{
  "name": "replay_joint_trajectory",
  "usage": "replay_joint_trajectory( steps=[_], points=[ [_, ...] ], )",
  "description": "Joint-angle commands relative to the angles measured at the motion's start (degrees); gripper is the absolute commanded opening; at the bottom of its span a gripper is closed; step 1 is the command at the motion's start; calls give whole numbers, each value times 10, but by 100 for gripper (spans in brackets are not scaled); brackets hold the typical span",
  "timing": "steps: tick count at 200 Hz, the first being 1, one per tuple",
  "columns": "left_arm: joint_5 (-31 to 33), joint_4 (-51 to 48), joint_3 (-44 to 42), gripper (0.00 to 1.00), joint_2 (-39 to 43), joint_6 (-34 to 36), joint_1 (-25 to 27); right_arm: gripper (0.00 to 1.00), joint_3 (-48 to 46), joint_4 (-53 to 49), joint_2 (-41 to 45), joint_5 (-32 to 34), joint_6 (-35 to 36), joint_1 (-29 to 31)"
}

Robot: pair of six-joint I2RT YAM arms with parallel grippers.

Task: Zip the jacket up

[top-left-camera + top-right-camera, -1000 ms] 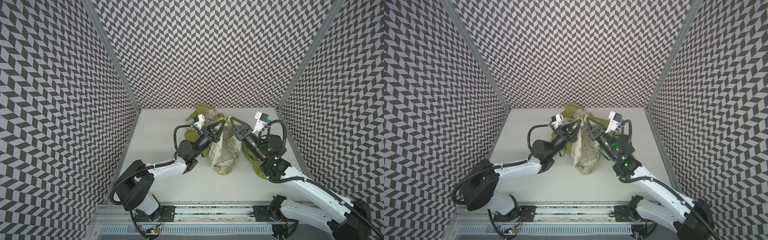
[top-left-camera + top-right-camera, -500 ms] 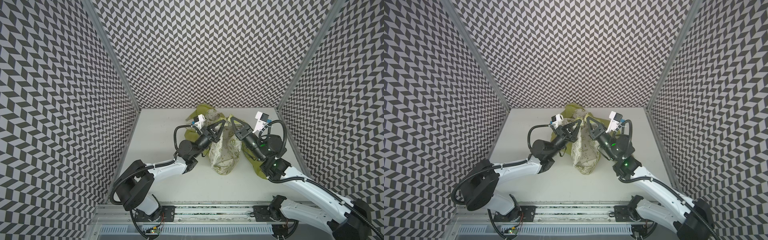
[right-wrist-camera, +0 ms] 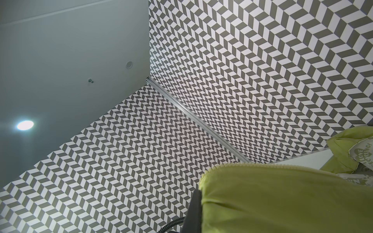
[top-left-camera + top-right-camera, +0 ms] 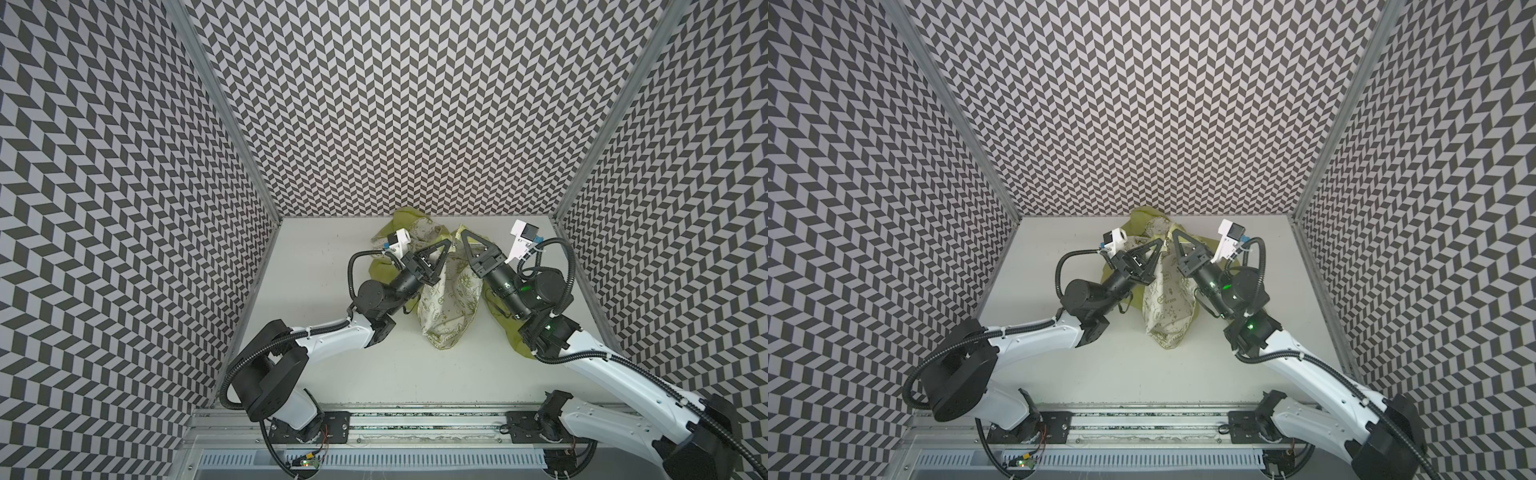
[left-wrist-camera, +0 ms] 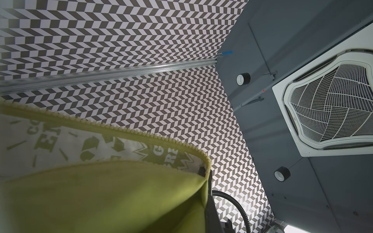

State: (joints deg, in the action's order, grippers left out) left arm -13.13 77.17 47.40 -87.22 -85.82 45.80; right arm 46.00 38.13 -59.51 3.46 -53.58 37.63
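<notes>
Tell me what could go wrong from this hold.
1. Both the left pincer and right pincer pinch only thin front edges of the jacket near their tips; the fabric may slip out.
2. The zipper teeth of the two sides hang apart, lining showing, so they may meet twisted or misaligned.

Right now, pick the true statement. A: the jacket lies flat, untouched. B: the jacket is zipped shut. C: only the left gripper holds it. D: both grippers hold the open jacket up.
D: left gripper and right gripper each pinch a zipper edge of the jacket, lining showing between.
</notes>
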Motion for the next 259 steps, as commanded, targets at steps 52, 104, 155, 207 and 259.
replay_joint_trajectory(
  steps=[52, 104, 155, 207, 259],
  points=[
    [-8, 39, 2, 0, 8, -9, -3, 0, 13, 46, 9, -6, -2, 5],
    [-9, 37, 5, 0, 7, -11, -4, 0, 7, 37, 21, -4, 6, 9],
    [-7, 36, 4, 0, 10, -10, -5, 0, 0, 32, 29, -3, 6, 9],
    [-8, 34, 14, 0, 9, -8, -4, 0, -6, 21, 33, 0, 1, 10],
    [-11, 29, 18, 0, 9, -7, -4, 0, -6, 18, 28, -9, -2, 10]
  ],
)
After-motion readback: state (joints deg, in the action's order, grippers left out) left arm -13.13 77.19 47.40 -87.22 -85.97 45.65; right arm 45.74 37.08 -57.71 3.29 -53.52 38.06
